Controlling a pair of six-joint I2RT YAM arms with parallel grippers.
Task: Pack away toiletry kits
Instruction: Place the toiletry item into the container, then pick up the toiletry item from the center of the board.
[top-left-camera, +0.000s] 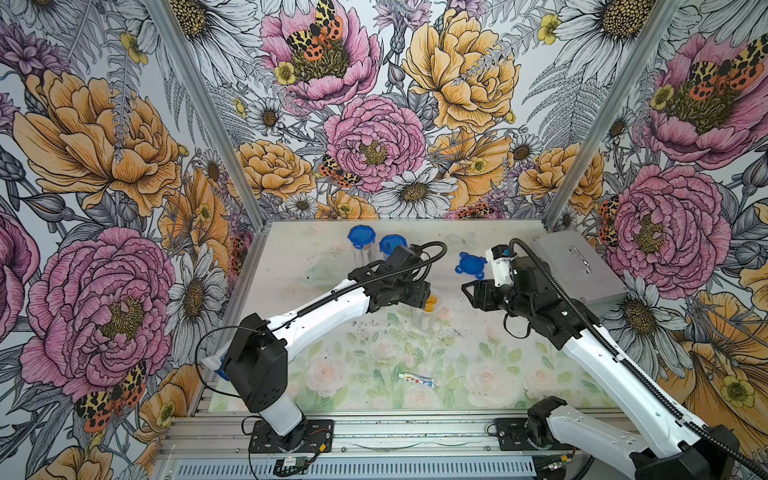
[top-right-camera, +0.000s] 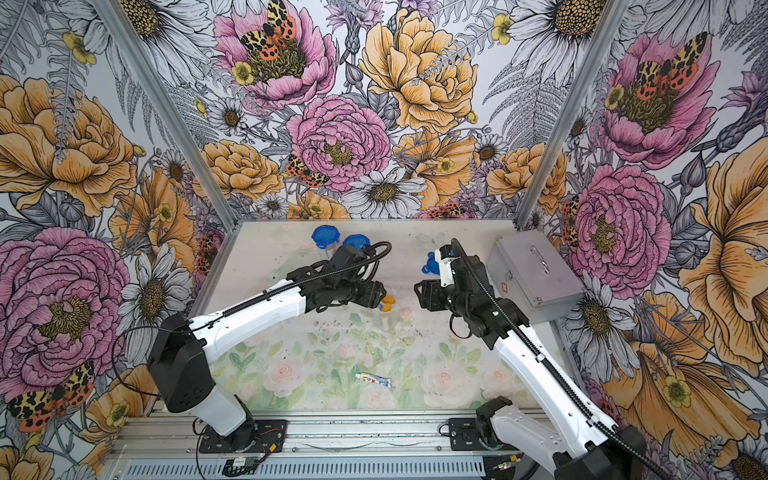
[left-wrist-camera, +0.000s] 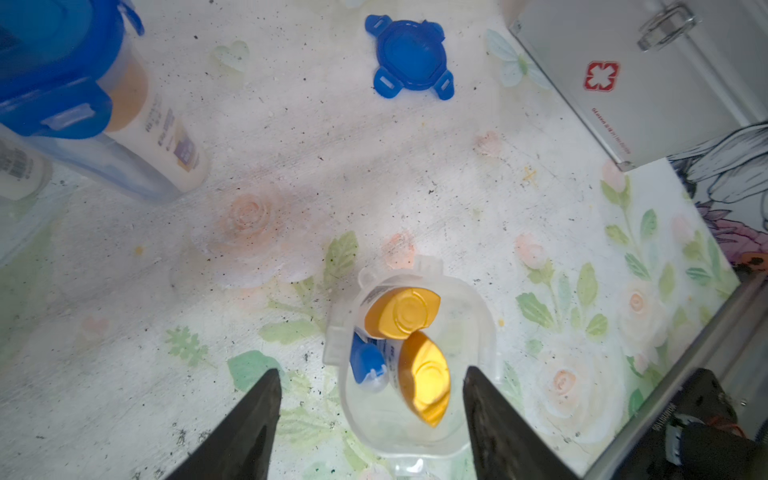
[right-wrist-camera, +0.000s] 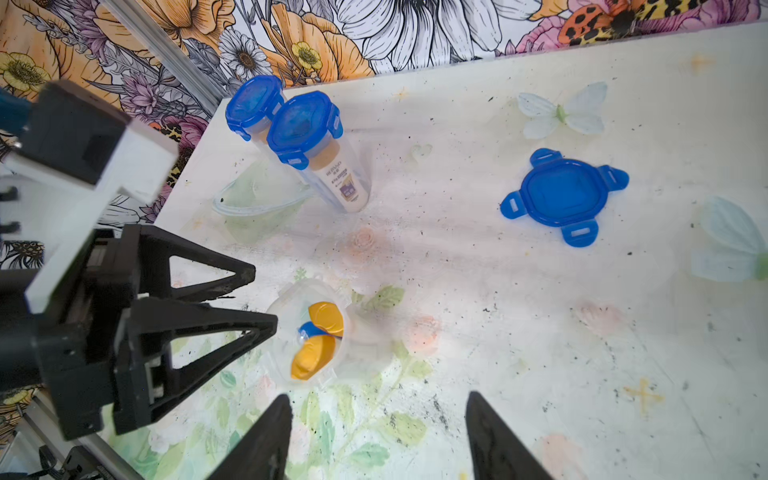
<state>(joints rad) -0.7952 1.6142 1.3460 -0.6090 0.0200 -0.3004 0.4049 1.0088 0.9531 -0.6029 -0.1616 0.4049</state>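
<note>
Two orange-capped bottles (left-wrist-camera: 401, 311) sit in the open cup (left-wrist-camera: 469, 316) at surface (top-left-camera: 478, 353) centre, left gripper (left-wrist-camera: 370, 370) beside it, right gripper (right-wrist-camera: 379, 395) at 3 o'clock, both spread and empty; loose lid (right-wrist-camera: 565, 193) at 1, lidded cups (right-wrist-camera: 303, 124) at 11.

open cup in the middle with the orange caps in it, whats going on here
Toiletry kits are being packed into lidded cups. The left gripper hangs open right by the open cup, which stands upright and holds two orange-capped bottles and a blue-tipped item. The right gripper is open and empty nearby. A loose blue lid lies apart from the cup, and a toothpaste tube lies near the front, not yet packed. Two closed cups stand at the far left.
</note>
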